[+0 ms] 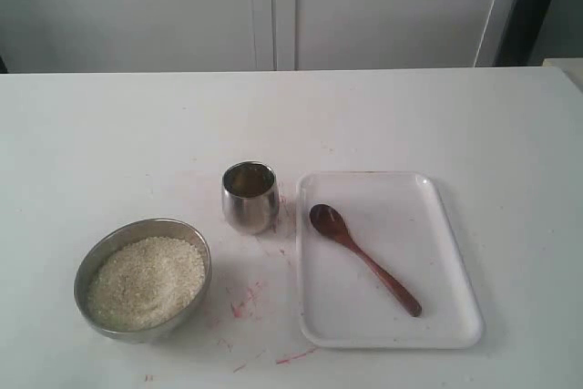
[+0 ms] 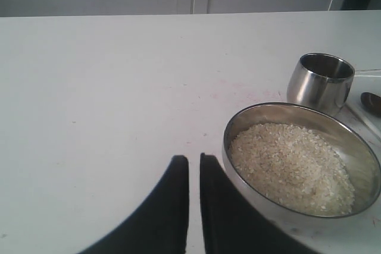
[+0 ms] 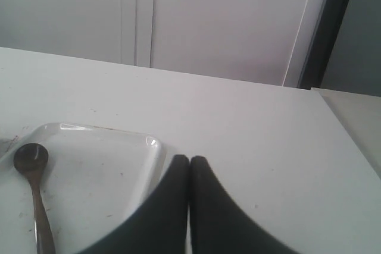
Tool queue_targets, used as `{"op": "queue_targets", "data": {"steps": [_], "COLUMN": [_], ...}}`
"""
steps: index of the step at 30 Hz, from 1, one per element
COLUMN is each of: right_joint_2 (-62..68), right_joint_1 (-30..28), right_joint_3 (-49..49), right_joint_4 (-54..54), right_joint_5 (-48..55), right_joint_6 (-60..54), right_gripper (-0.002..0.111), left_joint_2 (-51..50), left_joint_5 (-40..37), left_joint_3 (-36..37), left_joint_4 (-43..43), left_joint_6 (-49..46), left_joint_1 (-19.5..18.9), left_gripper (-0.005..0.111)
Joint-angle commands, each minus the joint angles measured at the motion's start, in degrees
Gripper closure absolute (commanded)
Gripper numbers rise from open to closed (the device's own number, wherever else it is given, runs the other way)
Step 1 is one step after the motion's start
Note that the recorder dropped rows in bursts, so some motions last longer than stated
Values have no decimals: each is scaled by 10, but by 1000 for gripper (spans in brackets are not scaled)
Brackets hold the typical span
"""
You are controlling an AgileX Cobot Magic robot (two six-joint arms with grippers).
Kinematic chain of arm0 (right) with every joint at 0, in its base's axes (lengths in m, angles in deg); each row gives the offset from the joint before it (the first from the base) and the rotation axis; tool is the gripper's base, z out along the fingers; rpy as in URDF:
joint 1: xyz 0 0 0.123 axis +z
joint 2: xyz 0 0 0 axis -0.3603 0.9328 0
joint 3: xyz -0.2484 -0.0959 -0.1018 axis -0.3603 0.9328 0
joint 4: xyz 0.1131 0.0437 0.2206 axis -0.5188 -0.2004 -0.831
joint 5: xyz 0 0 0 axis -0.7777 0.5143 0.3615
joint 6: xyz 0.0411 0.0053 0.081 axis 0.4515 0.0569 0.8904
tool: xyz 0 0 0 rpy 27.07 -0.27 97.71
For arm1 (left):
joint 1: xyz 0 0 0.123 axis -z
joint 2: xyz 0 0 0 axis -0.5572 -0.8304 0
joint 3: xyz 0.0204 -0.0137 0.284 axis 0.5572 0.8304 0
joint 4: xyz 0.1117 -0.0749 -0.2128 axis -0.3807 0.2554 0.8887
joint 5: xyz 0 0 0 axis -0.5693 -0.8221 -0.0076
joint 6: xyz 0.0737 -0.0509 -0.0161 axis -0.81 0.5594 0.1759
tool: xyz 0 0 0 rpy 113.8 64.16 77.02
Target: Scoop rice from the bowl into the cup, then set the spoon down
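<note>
The steel bowl (image 1: 91,261) stands at the front left of the table with a pale mound of rice (image 1: 146,281) in it. Behind it to the right is the small shiny cup (image 1: 250,202), upright. The dark wooden spoon (image 1: 364,260) lies in the white tray, its oval end towards the cup. Neither arm shows in the exterior view. My left gripper (image 2: 194,157) is held level well above the table, back from the bowl (image 2: 238,123) and its rice (image 2: 292,165), its fingers nearly together with only a thin slit and nothing between them. My right gripper (image 3: 189,159) is shut and empty well above the table, away from the tray, apart from the spoon (image 3: 33,165).
The white rectangular tray (image 1: 455,261) lies right of the cup and holds only the spoon. Faint red marks stain the white tabletop (image 1: 246,302) between bowl and tray. White cabinet doors (image 1: 273,6) rise behind the table's far edge.
</note>
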Motion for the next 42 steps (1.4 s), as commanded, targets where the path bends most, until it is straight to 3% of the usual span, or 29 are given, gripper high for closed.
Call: {"op": "queue_targets", "data": {"steps": [1, 42], "right_joint_2": [-2, -2], "right_joint_1": [-14, -31], "right_joint_3": [2, 2], "right_joint_4": [3, 3], "right_joint_5": [-4, -4], "right_joint_6": [-7, -7], "right_gripper": [108, 108], "left_joint_2": [0, 0], "left_joint_5": [2, 2], "left_joint_3": [-4, -4], "left_joint_4": [4, 4], "left_joint_6": [1, 1], "left_joint_1": [-1, -1], "left_gripper": [92, 92]}}
